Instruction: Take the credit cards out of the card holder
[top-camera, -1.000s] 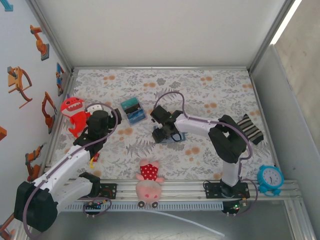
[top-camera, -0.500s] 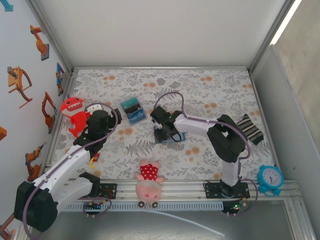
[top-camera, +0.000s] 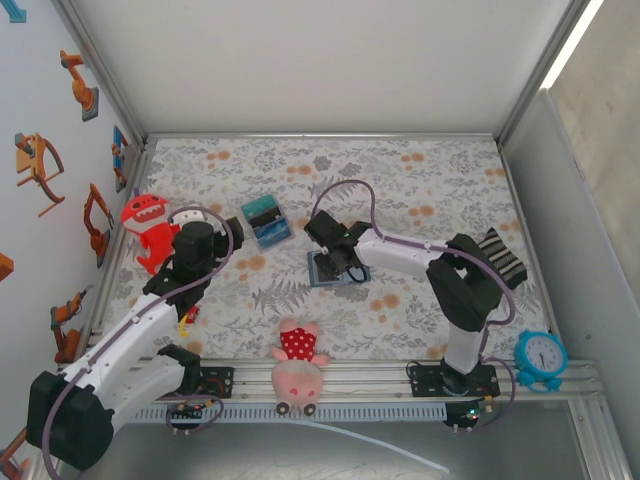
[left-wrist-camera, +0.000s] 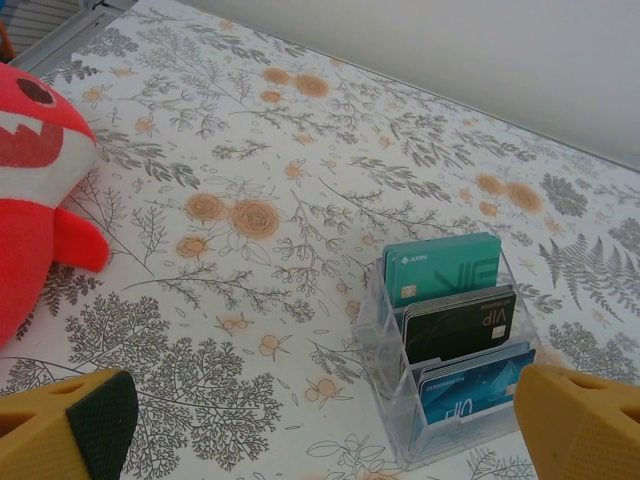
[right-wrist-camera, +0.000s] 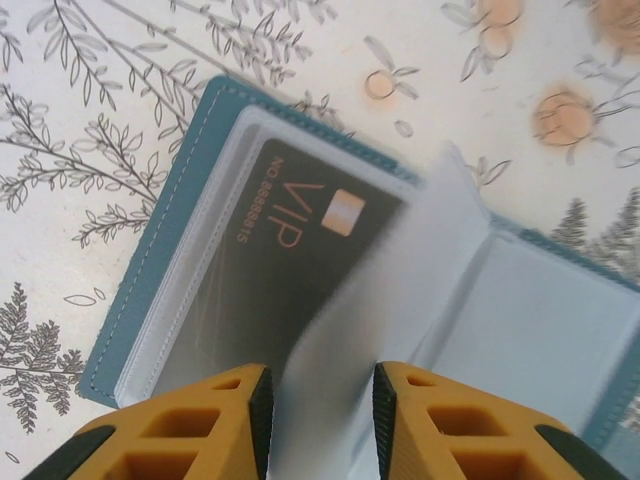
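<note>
Lower centre, the right gripper (right-wrist-camera: 320, 420) straddles the card holder's (right-wrist-camera: 138, 290) clear sleeve (right-wrist-camera: 370, 290); whether it pinches, I cannot tell. Next: turn the clear sleeve over to the right. The left gripper (left-wrist-camera: 325, 425) gapes wide.

**Desk:** How many plush toys are on your table?

**Me:** I count two: one red monster plush (top-camera: 145, 228) at the left of the overhead view and one pink pig plush (top-camera: 297, 365) at bottom centre.

**Desk:** And cards?

**Me:** Four that I can see. One clear stand (left-wrist-camera: 385, 330) carries three: one teal card (left-wrist-camera: 440, 275), one black card (left-wrist-camera: 460, 325) and one blue card (left-wrist-camera: 465, 395). The fourth is a black VIP card (right-wrist-camera: 270, 250) in the single card holder (right-wrist-camera: 560, 330). I can't tell if it hides more.

**Desk:** Anything else?

**Me:** One blue alarm clock (top-camera: 540, 357) at lower right, and one striped sock (top-camera: 500, 258) at the right edge.
</note>
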